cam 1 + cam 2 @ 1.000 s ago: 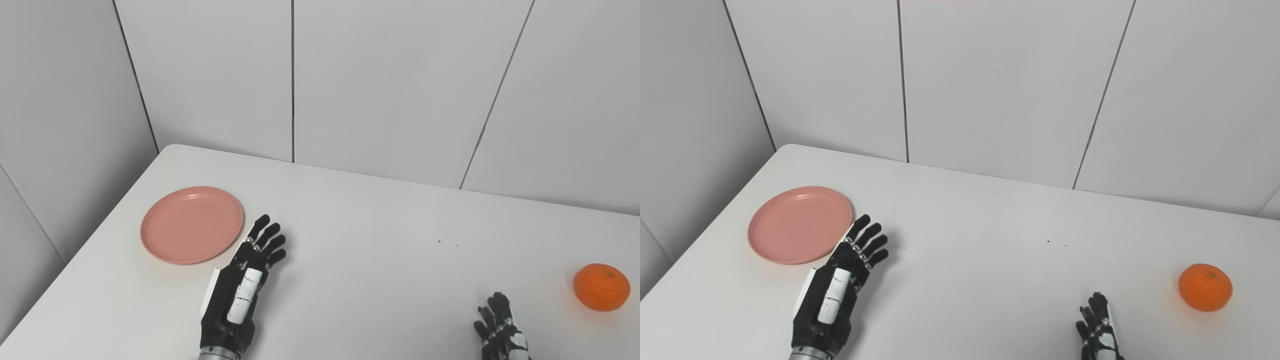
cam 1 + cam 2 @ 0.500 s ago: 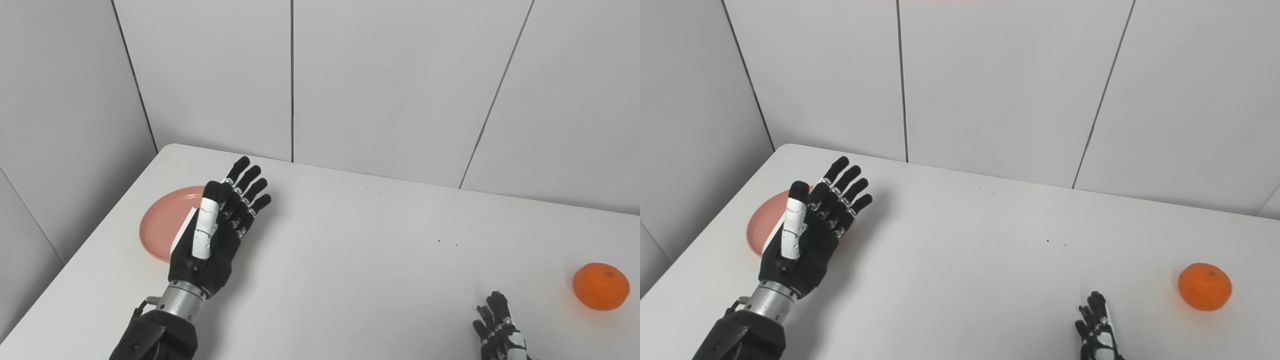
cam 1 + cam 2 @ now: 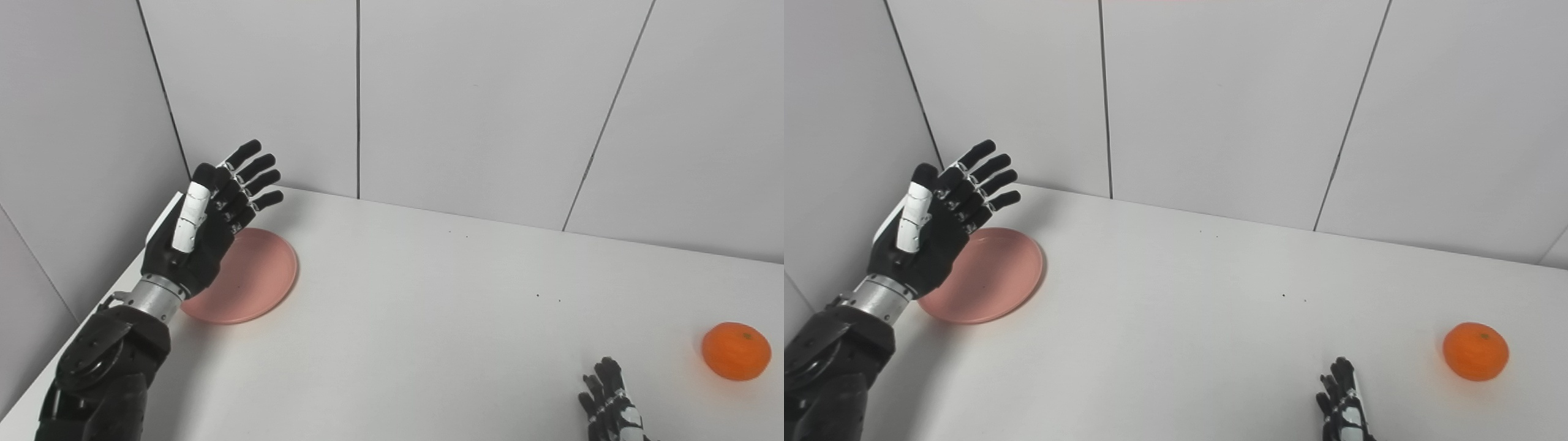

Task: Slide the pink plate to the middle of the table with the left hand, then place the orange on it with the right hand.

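— One pink plate (image 3: 248, 283) lies flat near the table's (image 3: 429, 318) left edge, partly hidden behind the left hand (image 3: 202, 229). Nothing is on it.

— Is the hand touching it?

— No. It is raised over the plate's left rim, palm turned toward the middle of the table, fingers (image 3: 254, 177) spread and straight, holding nothing. I judge that it is placed on the plate's far-left side so that lowering it would let the fingers push the plate rightward.

— And the orange (image 3: 736, 351)?

— Well apart from those fingers, near the table's right edge, bare on the white surface. The right hand (image 3: 609, 404) rests at the bottom edge, just left of it, not touching. Only its fingertips show, loosely apart and empty.

— So the plate waits unfilled?

— Yes, and it isn't yet in the middle.
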Available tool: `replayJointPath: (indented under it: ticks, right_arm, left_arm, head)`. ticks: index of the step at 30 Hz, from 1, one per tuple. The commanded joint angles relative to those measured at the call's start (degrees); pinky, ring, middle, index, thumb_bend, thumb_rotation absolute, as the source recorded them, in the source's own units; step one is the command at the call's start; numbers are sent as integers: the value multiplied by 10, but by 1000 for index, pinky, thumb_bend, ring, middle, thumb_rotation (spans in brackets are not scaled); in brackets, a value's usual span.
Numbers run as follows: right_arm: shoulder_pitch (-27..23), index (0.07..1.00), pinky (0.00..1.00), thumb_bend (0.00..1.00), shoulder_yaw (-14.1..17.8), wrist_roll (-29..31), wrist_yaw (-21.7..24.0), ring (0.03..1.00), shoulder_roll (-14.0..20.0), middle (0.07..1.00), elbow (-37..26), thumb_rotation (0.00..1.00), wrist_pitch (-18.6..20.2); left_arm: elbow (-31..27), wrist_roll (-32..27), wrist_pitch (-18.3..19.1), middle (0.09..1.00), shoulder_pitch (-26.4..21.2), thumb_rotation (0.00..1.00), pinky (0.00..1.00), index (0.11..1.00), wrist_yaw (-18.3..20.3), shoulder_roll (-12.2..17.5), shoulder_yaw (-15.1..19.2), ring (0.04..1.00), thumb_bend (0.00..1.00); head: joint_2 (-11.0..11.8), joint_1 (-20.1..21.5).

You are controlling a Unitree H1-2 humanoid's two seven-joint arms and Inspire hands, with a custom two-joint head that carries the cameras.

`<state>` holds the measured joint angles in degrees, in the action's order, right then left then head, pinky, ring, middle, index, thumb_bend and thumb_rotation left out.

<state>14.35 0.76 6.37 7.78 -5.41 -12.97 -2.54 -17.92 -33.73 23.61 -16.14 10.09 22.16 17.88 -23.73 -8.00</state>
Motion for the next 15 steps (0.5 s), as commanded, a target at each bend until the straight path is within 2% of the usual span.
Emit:
replayJointPath:
  ticks: [1,4,7,9,15]
  right_arm:
    - [53,978,1000,744,-2,4,-5,1000,15,1000,32,1000,47]
    - [52,978,1000,737,-1,4,-5,1000,16,1000,33,1000,48]
    - [52,972,1000,744,-1,2,-6,1000,17,1000,35,1000,47]
    - [51,973,1000,744,-1,2,-5,1000,18,1000,35,1000,46]
    - [50,975,1000,732,0,2,-5,1000,18,1000,37,1000,46]
  left_arm:
    - [7,-21,-24,895,-29,753,846,888,22,21,12,922,979]
    - [39,-31,-21,911,-43,759,826,905,43,45,23,938,980]
    - [72,-28,-27,917,-56,764,893,913,57,66,31,931,993]
    - [95,-30,-29,917,-64,769,856,918,65,78,39,922,999]
    - [168,-26,-52,943,-82,779,870,931,99,104,57,943,974]
  head:
    - [0,0]
    - [0,0]
    - [-1,-1]
    - [-1,-2]
    - [-2,-3]
